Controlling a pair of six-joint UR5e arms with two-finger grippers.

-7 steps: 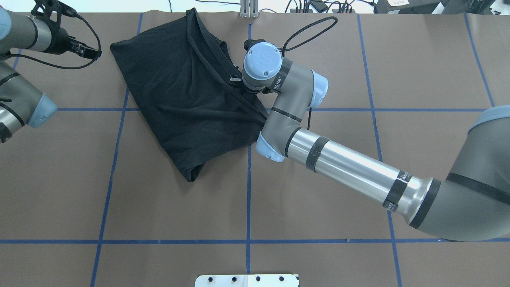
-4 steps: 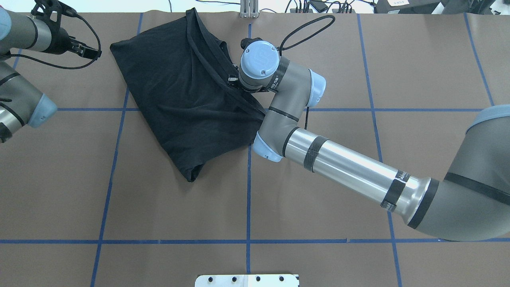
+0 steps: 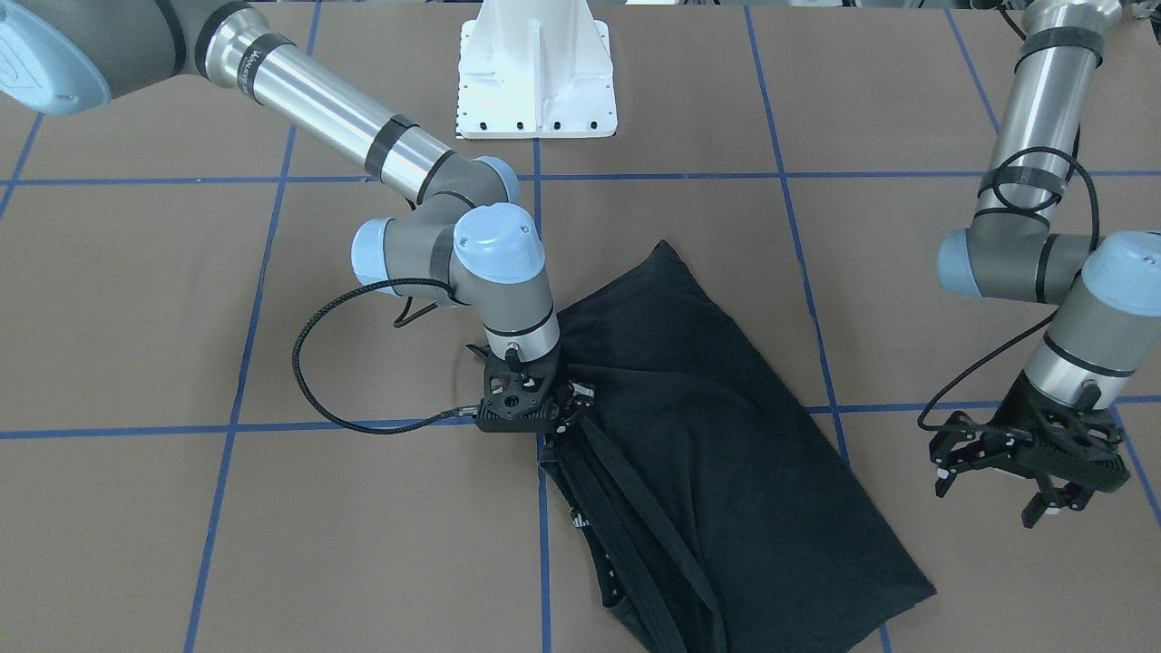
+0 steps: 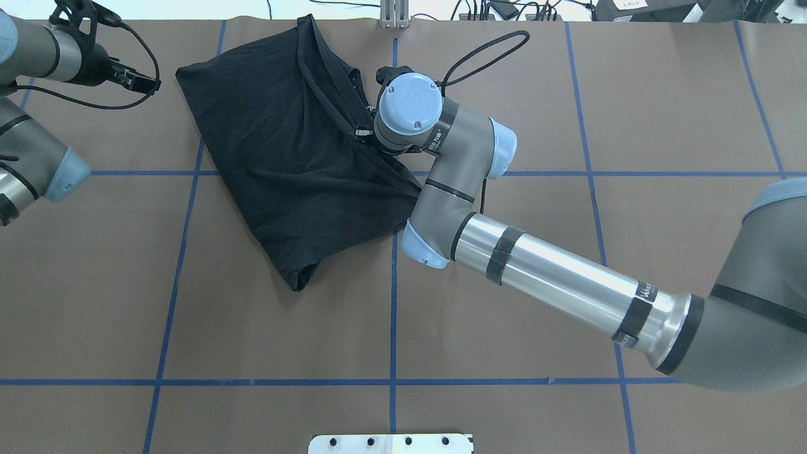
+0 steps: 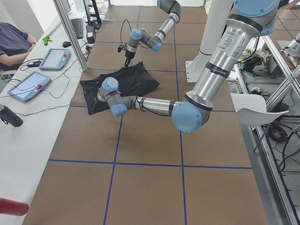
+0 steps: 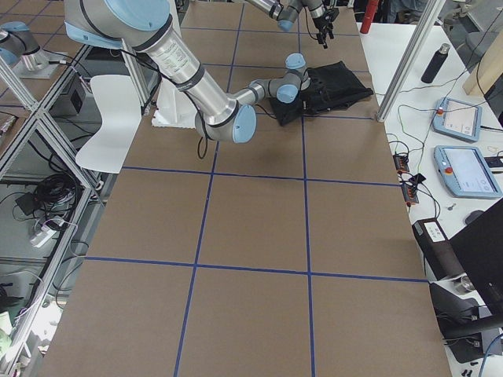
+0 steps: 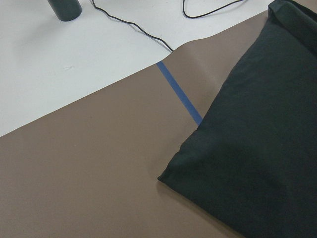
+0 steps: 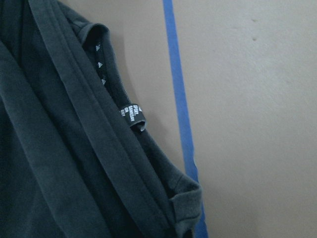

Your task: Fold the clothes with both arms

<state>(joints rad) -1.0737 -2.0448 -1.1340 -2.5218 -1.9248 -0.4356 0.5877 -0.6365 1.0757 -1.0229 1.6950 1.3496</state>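
Black T-shirt (image 4: 284, 157) lies folded in a skewed oblong, upper centre-left of overhead frame, on brown table (image 4: 504, 410) w/ blue tape grid. Collar bands run along its right edge, w/ a small white-print tag (image 8: 132, 113). Right gripper (image 3: 573, 408) sits at that edge, touching cloth; can't tell if it's pinching. Left gripper (image 3: 993, 494), lower right of front view, hangs apart from shirt, fingers spread wide.

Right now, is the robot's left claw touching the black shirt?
No: the left gripper hangs open beside the black T-shirt, with bare brown table showing between them.
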